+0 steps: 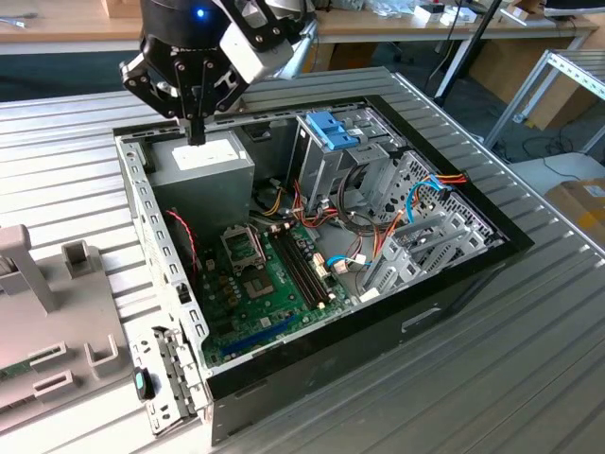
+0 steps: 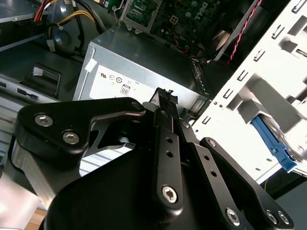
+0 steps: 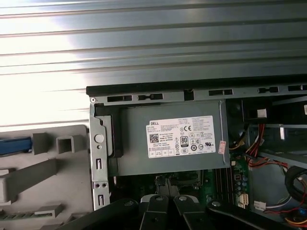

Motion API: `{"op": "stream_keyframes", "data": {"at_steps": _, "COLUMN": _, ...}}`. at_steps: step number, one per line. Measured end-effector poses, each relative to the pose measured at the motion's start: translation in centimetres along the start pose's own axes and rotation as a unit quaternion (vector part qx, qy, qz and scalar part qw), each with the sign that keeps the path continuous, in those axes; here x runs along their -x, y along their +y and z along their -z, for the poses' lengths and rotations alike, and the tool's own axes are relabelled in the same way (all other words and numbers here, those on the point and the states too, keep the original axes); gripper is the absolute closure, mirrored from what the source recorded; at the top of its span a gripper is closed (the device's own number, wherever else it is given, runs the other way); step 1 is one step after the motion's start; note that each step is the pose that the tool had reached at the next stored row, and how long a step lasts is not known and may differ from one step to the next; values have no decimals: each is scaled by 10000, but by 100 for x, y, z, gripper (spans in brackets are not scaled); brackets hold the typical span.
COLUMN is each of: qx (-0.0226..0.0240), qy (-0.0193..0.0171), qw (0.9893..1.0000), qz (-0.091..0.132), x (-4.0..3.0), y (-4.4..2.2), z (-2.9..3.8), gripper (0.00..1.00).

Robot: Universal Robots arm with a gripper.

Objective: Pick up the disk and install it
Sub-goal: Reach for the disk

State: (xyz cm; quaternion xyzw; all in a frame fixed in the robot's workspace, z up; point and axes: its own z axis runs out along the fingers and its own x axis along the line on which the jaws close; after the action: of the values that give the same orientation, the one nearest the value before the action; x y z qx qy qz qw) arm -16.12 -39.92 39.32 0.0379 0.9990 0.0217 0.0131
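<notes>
Early stage, by the look of it: no pick done, no install done. Re the disk [image 3: 14,145]: prob. the blue strip in first wrist view, lodged in the grey fixture [image 3: 53,172] outside the PC case [image 1: 151,236]. Looks like its carrier frame; metal body not made out. Matching blue w/ a bit of bright metal past the case's perforated side wall in second wrist view [image 2: 274,141]. Well apart from the gripper either way. Inside the case, drive cage [image 1: 326,170] w/ blue latch [image 1: 331,130] on top; can't tell whether any bay is filled. Whole job left, as judged: grab + seat.

Re the gripper [image 1: 196,135]: hangs over the back corner of the open case, pointing straight down, tips just above the PSU [image 1: 203,175], near its white sticker. Touching or not, can't tell. Fingers [image 2: 165,139] brought together, no visible gap at the tips, nothing held between them. Wrist body upright above, dark linkages splayed out to either side. In first wrist view, looks down on the PSU label, w/ ribbed table [image 1: 529,378] beyond the case rim. Mobo [image 1: 265,284] + cabling exposed in the case floor, clear of the arm.
</notes>
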Motion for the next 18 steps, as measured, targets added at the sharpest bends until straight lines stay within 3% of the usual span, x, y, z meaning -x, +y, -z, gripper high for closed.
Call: {"op": "stream_keyframes", "data": {"at_steps": 18, "qx": 0, "qy": 0, "qw": 10000, "qz": 1, "x": -111, "y": -10, "z": 3, "gripper": 89}}
